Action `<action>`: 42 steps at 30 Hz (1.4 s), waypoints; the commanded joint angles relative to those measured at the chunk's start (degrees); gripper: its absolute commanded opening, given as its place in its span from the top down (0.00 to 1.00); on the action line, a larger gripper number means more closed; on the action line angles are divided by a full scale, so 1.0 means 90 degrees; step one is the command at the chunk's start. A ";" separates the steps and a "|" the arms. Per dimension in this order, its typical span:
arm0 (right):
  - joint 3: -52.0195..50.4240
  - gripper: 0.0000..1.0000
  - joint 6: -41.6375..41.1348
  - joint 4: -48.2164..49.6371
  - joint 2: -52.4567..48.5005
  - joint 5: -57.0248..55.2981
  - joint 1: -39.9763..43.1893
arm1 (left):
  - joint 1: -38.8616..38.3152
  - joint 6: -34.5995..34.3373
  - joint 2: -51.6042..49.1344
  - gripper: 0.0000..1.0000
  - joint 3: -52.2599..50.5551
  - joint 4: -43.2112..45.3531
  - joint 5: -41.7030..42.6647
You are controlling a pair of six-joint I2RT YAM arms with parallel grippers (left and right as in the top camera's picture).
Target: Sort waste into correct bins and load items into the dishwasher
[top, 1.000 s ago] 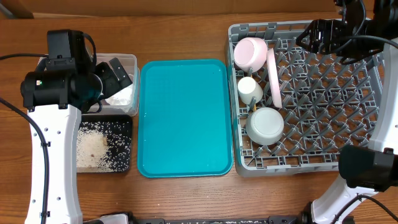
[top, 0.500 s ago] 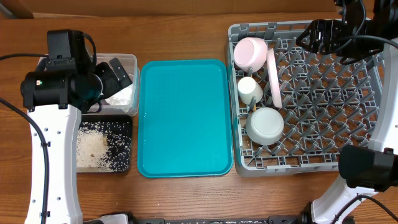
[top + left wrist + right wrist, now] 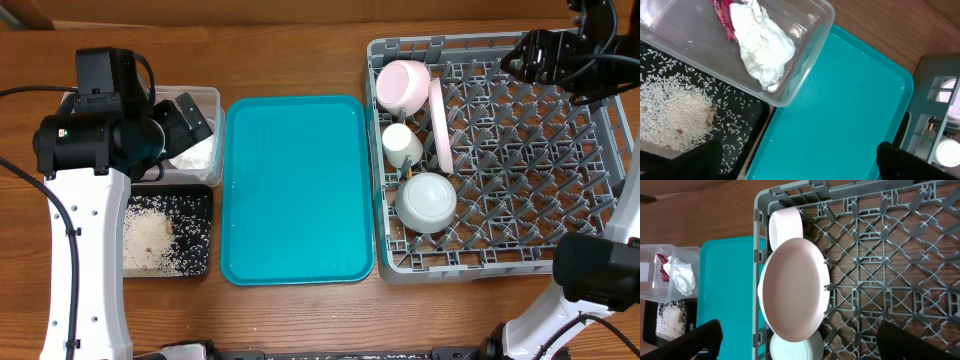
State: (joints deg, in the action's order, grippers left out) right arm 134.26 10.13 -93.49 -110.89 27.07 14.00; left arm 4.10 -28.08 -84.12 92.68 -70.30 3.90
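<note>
Currently both jaws gape wide, empty, left seemingly over the clear plastic tub (image 3: 205, 96), right over the grey dish rack (image 3: 500, 200).

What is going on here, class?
Two robot arms sort waste and load dishes. The tissue and red wrapper lie in the clear tub, rice in the black tray. The pink plate, cup and white bowl stand in the dish rack. The left gripper hangs open over the tub, the right gripper over the rack, both empty.
</note>
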 commanded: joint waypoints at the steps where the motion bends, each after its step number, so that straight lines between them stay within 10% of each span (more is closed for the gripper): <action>1: 0.0393 0.00 -0.0010 0.0032 0.0024 -0.0007 0.0068 | -0.0058 0.0119 0.0053 0.00 0.0126 0.0005 0.0017; 13: 0.5093 0.00 -0.0010 0.0087 0.0090 -0.0010 0.0066 | -0.0058 0.0119 0.0053 0.00 0.0126 0.0005 0.0017; 28: 0.5049 0.00 -0.0010 0.0153 0.2543 -0.0005 0.0066 | -0.0058 0.0119 0.0053 0.00 0.0126 0.0005 0.0017; 42: 0.0141 0.00 0.0085 0.0211 0.5340 -0.0464 -0.0578 | -0.0058 0.0119 0.0053 0.00 0.0126 0.0005 0.0017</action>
State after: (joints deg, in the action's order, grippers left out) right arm 146.10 10.57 -92.12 -65.47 25.93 11.81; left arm 4.10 -28.08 -84.12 92.68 -70.32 3.92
